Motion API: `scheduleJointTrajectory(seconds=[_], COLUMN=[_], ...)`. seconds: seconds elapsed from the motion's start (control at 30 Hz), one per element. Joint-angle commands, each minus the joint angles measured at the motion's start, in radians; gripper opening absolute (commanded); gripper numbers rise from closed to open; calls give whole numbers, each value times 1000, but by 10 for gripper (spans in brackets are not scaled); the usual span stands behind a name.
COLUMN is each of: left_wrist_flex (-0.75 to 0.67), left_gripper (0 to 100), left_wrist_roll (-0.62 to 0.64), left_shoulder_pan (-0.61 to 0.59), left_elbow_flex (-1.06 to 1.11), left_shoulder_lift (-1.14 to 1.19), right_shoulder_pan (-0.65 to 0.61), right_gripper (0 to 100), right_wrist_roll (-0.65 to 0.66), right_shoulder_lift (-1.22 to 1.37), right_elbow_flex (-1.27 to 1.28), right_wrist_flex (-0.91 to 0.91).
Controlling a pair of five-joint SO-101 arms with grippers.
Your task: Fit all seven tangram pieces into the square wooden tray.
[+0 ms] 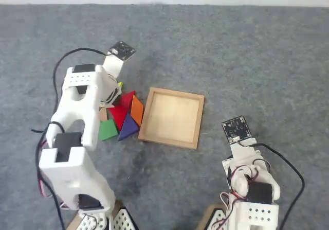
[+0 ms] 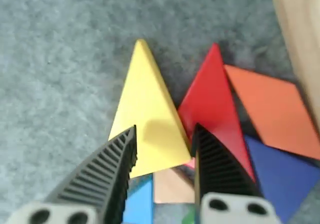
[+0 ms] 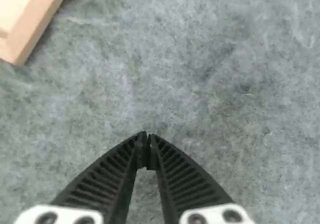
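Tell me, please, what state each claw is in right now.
Left claw: open, over the yellow triangular tangram piece, holding nothing.
Right claw: closed, empty.

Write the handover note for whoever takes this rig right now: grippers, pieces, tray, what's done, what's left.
Left gripper: open, poised over the wide end of the yellow triangle, holding nothing.
Right gripper: shut, empty, over the grey mat near a corner of the tray.
Pieces: clustered on the mat on the left arm's side of the tray. The red triangle, orange piece and dark blue piece lie nearest it, with the green piece on the far side.
Done: nothing; the tray holds no piece.
Left: all seven pieces. The yellow triangle looks like the likely first pick.
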Motion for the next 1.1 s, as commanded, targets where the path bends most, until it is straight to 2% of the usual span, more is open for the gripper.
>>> scheduleJointTrajectory(seconds=[0.0, 0.23, 0.4, 0.6, 0.83, 0.97, 1.07], left_wrist_flex=[-12, -12, 28, 86, 273, 454, 663], left_gripper=[172, 171, 171, 213, 233, 235, 232], left_wrist_roll=[-46, -51, -41, 58, 78, 68, -6], left_shoulder_pan=[-21, -40, -41, -40, -74, -104, -109], left_elbow_flex=[-24, -24, -39, -125, -530, -865, -1095], left_shoulder_lift=[12, -2, -129, -120, 230, 471, 663], right_shoulder_pan=[-4, -4, -4, -4, -4, -4, -4], right_gripper=[8, 8, 8, 8, 8, 8, 8], right_wrist_roll=[8, 8, 8, 8, 8, 8, 8], right_shoulder_lift=[-16, -16, -16, -16, -16, -16, -16], right_elbow_flex=[17, 17, 17, 17, 17, 17, 17], right_wrist_flex=[1, 1, 1, 1, 1, 1, 1])
